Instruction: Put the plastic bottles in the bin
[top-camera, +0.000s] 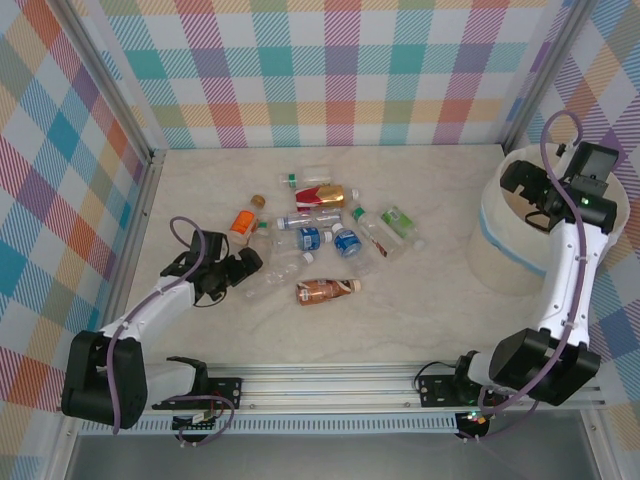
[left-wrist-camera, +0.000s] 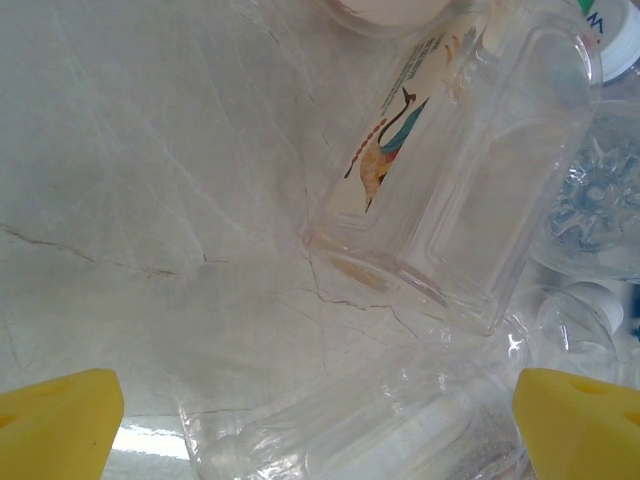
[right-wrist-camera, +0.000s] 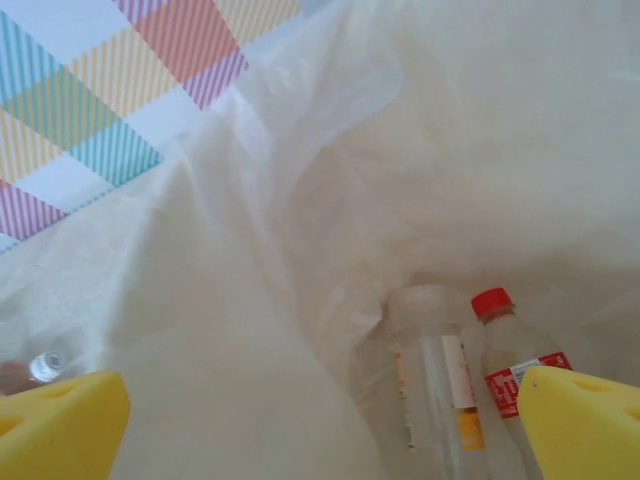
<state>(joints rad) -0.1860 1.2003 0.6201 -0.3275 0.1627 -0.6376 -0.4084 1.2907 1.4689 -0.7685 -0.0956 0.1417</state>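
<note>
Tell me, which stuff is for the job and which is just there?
For the job: small clear plastic bottles in a heap; big round white bin; two clear bottles already inside it.
Just there: pale marble tabletop; colourful checked walls; silver metal rail.

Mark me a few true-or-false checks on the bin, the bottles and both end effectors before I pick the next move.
1. The right end effector hangs over the bin, open and holding nothing. True.
2. The bin has nothing in it. False: at least two bottles lie in it, a red-capped bottle and a white-capped bottle.
3. The left end effector is shut on a bottle. False: it is open, low over a clear bottle lying on the table.
4. A cluster of bottles lies on the table, outside the bin. True.
5. The bin stands on the table's left side. False: it is on the right.
</note>
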